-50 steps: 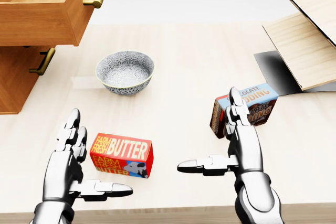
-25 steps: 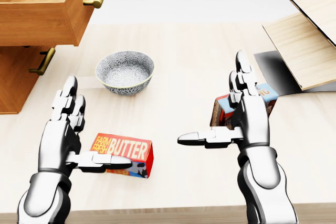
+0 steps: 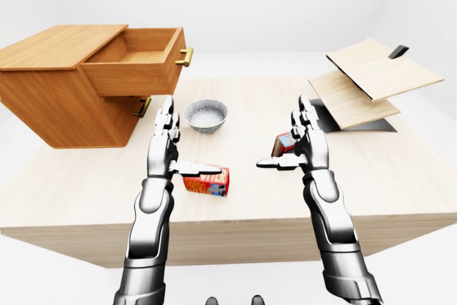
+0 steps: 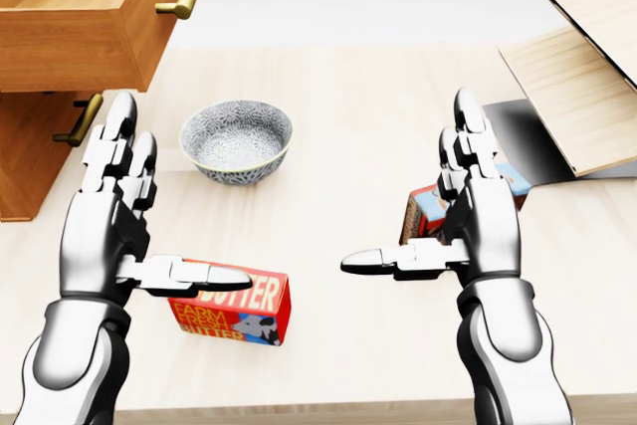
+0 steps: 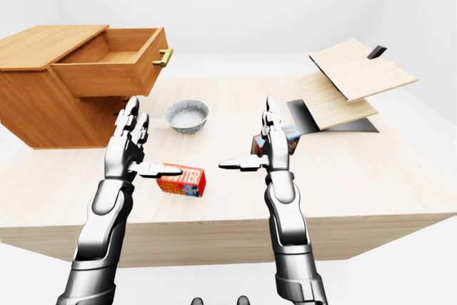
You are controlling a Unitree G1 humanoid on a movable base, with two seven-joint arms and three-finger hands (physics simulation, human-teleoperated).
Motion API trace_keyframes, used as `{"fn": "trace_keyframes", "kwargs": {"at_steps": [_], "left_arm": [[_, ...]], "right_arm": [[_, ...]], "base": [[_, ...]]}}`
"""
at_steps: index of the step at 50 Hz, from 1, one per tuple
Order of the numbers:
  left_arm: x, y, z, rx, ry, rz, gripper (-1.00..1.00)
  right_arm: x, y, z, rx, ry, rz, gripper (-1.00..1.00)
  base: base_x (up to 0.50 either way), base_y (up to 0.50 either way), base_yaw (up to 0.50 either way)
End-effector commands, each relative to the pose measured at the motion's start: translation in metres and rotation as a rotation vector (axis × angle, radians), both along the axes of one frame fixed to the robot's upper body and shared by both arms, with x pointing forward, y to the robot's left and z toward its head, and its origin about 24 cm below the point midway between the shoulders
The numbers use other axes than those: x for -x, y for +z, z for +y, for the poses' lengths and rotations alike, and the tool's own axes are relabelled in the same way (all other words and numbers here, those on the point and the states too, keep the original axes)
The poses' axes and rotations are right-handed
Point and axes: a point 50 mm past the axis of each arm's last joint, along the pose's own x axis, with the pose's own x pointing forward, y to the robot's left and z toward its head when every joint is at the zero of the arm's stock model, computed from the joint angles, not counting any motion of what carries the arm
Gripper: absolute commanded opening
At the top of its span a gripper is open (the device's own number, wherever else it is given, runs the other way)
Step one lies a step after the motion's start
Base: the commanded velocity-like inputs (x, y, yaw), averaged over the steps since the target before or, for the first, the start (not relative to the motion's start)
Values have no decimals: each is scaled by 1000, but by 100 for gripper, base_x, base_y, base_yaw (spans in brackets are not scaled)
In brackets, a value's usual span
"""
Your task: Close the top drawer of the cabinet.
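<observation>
The top drawer (image 3: 136, 62) of the brown wooden cabinet (image 3: 53, 94) stands pulled out, up and to the left of the left hand (image 4: 109, 216). Both hands hover above the pale wooden table (image 4: 348, 126), fingers (image 4: 119, 126) held close together, holding nothing. A red butter box (image 4: 234, 308) lies under the left thumb, a patterned grey bowl (image 4: 237, 138) just beyond, and a chocolate pudding box (image 4: 430, 208) sits behind the right hand (image 4: 478, 216).

Head view: top drawer (image 4: 90, 17) cut off by top and left edges; cabinet (image 4: 30, 161) mostly out of frame. Left hand (image 4: 105, 236) thumb covers top of butter box (image 4: 234, 311). Right hand (image 4: 478, 226) hides most of pudding box (image 4: 426, 214), label unreadable. Wooden boards (image 4: 587, 77) clipped at right edge.
</observation>
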Motion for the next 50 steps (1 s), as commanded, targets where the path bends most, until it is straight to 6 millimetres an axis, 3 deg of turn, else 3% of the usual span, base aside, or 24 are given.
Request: {"fn": "trace_keyframes", "kwargs": {"at_steps": [1,14,37,50], "left_arm": [[3,0,-3,0,-12,-5,100],[2,2,-3,1,-14,-12,100],[3,2,-4,3,-13,-14,100],[7,0,-4,2,-11,-10,100]], "right_arm": [[3,-2,-2,6,8,3,100],[8,-2,-6,0,8,-1,100],[-6,0,6,3,9,7,100],[-2,1,3,0,13,-2,100]], "base": [[23,0,0],[26,0,0],[42,5,0],[0,0,0]]}}
